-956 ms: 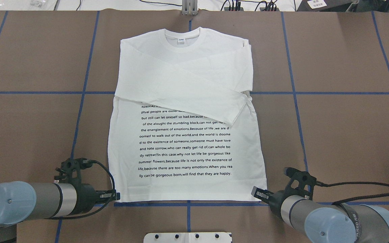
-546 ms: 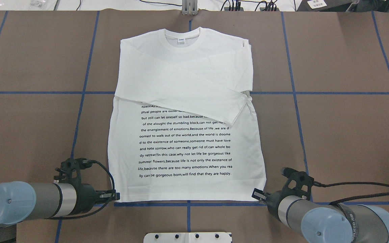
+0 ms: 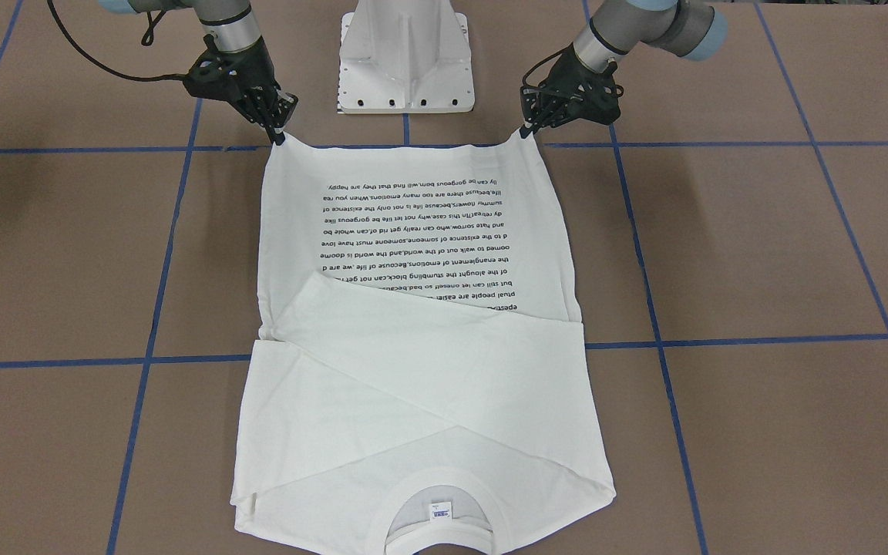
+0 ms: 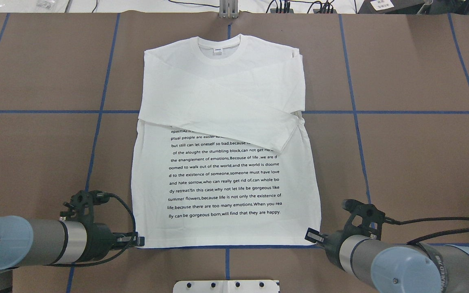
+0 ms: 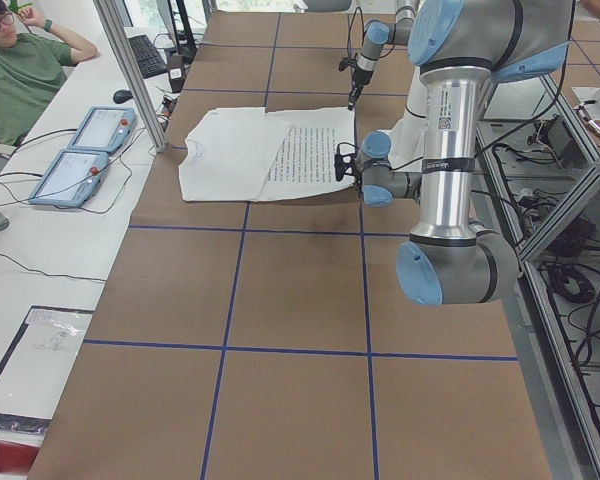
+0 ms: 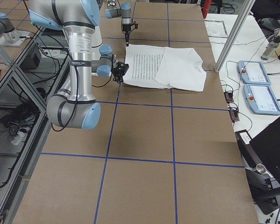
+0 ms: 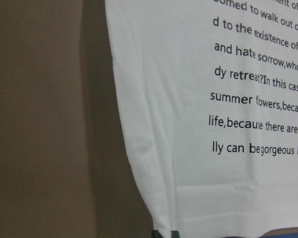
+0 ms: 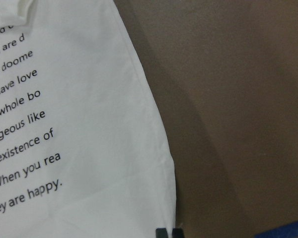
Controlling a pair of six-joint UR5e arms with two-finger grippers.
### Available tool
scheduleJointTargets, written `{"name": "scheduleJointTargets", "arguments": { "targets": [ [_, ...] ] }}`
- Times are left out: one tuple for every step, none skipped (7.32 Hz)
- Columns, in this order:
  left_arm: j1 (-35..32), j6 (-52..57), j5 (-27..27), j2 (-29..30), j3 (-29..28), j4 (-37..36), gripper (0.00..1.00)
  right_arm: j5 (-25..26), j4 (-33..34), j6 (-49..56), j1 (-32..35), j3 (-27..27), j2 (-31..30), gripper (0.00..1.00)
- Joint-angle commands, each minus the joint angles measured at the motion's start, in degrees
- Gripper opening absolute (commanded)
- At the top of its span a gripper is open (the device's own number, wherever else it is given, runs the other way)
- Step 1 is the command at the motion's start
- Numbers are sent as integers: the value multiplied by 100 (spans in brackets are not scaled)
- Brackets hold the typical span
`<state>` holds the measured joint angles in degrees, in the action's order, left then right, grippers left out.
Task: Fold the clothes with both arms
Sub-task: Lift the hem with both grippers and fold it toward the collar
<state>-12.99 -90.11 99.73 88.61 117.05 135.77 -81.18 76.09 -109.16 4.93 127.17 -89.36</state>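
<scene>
The clothes, a white long-sleeved T-shirt, lie flat on the brown table with the printed text up. Both sleeves are crossed over the chest and the collar points away from me. My left gripper is shut on the near left hem corner, which also shows in the front-facing view. The right gripper is shut on the near right hem corner. Both corners rise into small peaks at the fingertips.
The white pedestal base stands between the arms, just behind the hem. Blue tape lines grid the table. A person sits beyond the far edge by two tablets.
Both grippers drew back slightly toward the robot, and the hem, the text and the collar slid a little the same way. The right arm moved the most.
</scene>
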Motion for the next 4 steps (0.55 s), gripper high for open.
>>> {"name": "scheduleJointTargets", "arguments": {
  "targets": [
    [-107, 2, 432, -631, 1260, -268, 0, -580, 1454, 0, 139, 1435, -21, 0],
    [-299, 28, 912, -687, 2129, -1219, 0, -984, 2062, 18, 444, 2007, 14, 0],
    [-797, 72, 1413, -383, 2425, -2064, 0, -1588, 2181, 79, 996, 2091, 93, 0],
    [-1219, 308, 1522, 212, 2341, -2559, 0, -2021, 2182, 401, 1471, 1979, 207, 0]
  ]
}}
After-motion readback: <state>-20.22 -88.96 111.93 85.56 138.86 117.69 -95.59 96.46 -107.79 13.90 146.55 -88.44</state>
